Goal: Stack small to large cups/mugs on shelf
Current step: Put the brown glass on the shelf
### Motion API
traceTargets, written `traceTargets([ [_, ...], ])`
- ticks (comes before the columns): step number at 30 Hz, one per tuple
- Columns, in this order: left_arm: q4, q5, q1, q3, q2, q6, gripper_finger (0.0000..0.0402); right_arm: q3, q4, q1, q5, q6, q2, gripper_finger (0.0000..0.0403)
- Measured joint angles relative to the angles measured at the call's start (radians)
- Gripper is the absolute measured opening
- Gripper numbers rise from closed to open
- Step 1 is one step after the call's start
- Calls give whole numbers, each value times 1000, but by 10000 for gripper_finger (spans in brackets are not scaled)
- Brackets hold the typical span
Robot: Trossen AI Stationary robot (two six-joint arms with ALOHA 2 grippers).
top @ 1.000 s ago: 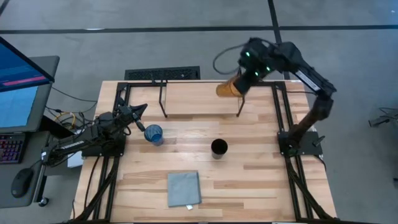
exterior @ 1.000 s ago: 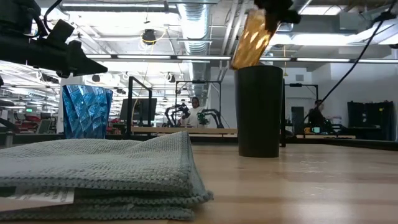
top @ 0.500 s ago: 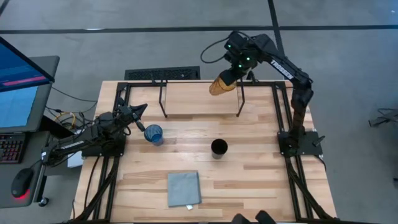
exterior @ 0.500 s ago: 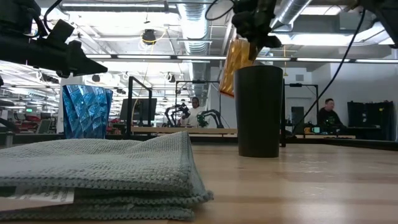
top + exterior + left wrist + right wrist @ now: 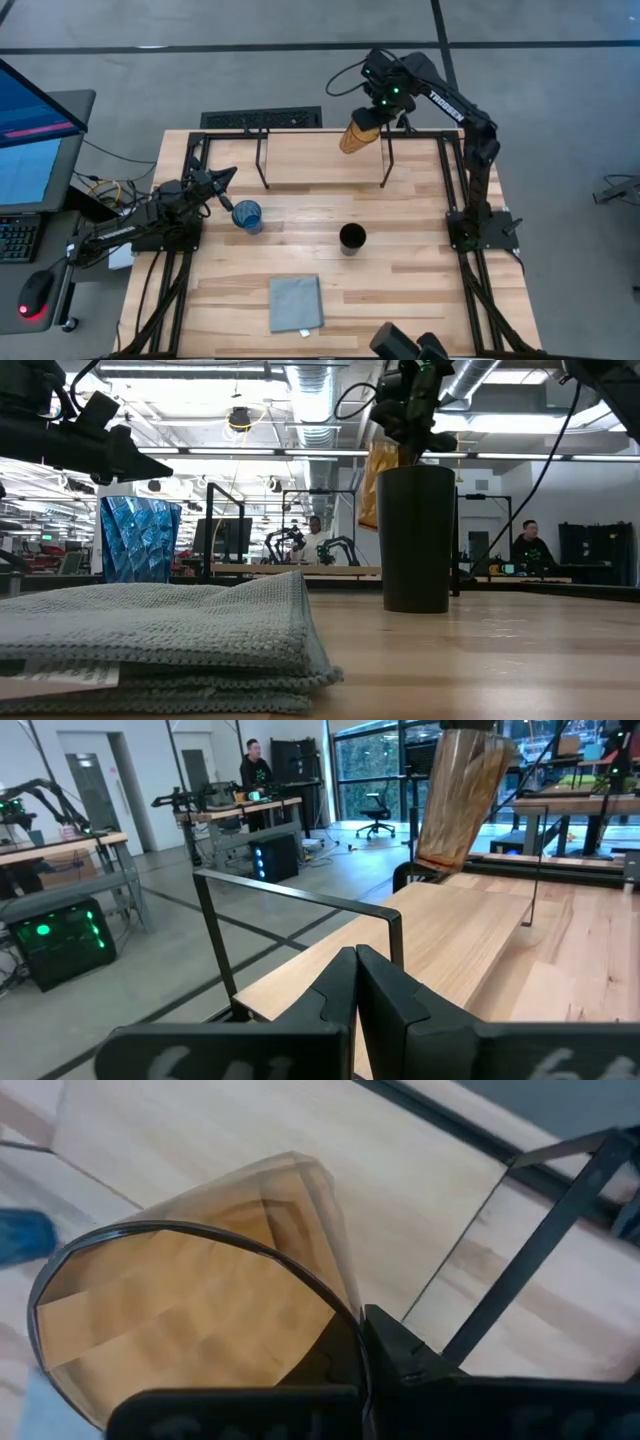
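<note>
While the left arm is just sitting at the left edge of the surface point(image 5: 400, 290), the high view is showing the right gripper point(image 5: 372, 113) holding the amber cup point(image 5: 357, 134) tilted, up over the right part of the shelf point(image 5: 320, 158). Its fingers are clamping the cup's rim. The left gripper point(image 5: 222, 178) is idling just beside the blue cup point(image 5: 246, 215), fingers pressed together. The black cup point(image 5: 352, 238) is standing mid-surface, well apart from the blue one, and the grey cloth point(image 5: 296, 303) is lying nearer the front edge.

Low view next: the cloth point(image 5: 160, 630) is filling the foreground, with the blue cup point(image 5: 140, 540) behind it and the black cup point(image 5: 415, 538) standing upright to the right. The amber cup point(image 5: 378, 480) is hanging in the air behind the black one.

Left wrist view: the fingers point(image 5: 385, 1010) are touching each other, and the amber cup point(image 5: 462, 795) is hovering above the shelf point(image 5: 450, 935).

Right wrist view: the amber cup point(image 5: 190, 1320) is pinched at its rim, mouth facing the camera, with the shelf point(image 5: 300, 1170) below it.
</note>
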Motion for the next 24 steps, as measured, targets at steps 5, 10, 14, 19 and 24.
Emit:
traceTargets([
  [5, 0, 0, 0, 0, 0, 0, 0, 0, 0, -9, -11, 22, 0, 11],
  [10, 0, 0, 0, 0, 0, -10, 0, 0, 0, -7, -11, 40, 0, 11],
  [14, 0, 1, 0, 0, 0, -38, 0, -1, 0, -2, -8, 51, -1, 11],
  [19, 0, 1, 0, 0, 0, -39, 0, -61, 0, 11, 32, 65, -3, 11],
  [24, 0, 1, 0, 0, 0, -42, 0, -137, 0, 21, 31, 67, -3, 11],
])
